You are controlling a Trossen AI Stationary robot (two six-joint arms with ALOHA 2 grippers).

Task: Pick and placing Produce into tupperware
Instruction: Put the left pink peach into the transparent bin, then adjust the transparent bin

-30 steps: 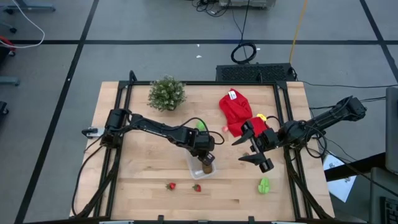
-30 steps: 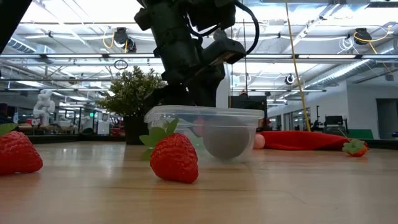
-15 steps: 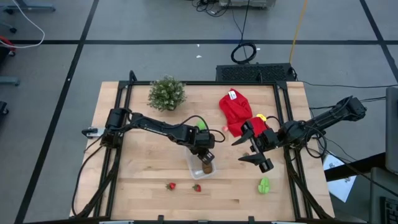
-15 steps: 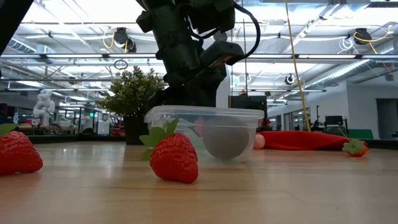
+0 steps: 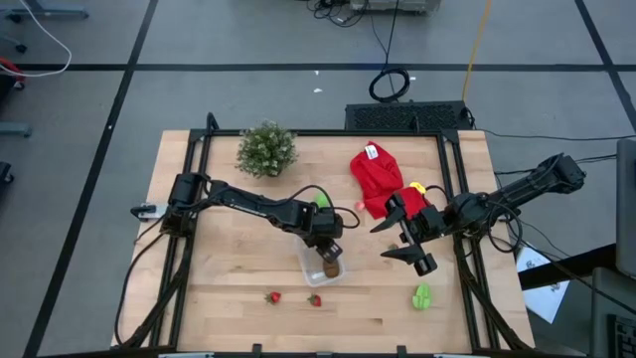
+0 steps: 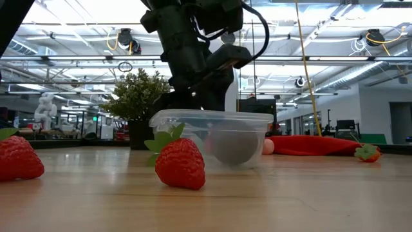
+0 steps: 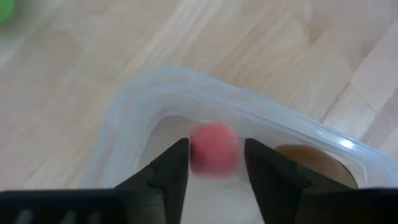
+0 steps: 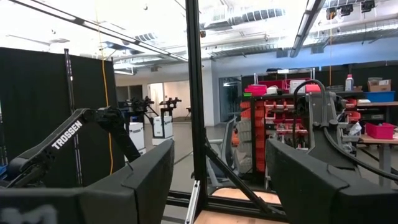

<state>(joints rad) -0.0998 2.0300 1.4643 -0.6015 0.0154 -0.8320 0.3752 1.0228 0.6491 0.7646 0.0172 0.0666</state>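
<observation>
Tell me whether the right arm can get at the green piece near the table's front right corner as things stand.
Probably yes: the right gripper hangs open just behind the green piece, with only bare table between them and nothing on top of it.

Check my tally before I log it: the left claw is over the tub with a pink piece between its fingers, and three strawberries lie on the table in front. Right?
Not quite: two strawberries, not three, as the high view shows. The rest holds: the left claw is over the tub with the pink piece between its fingers.
</observation>
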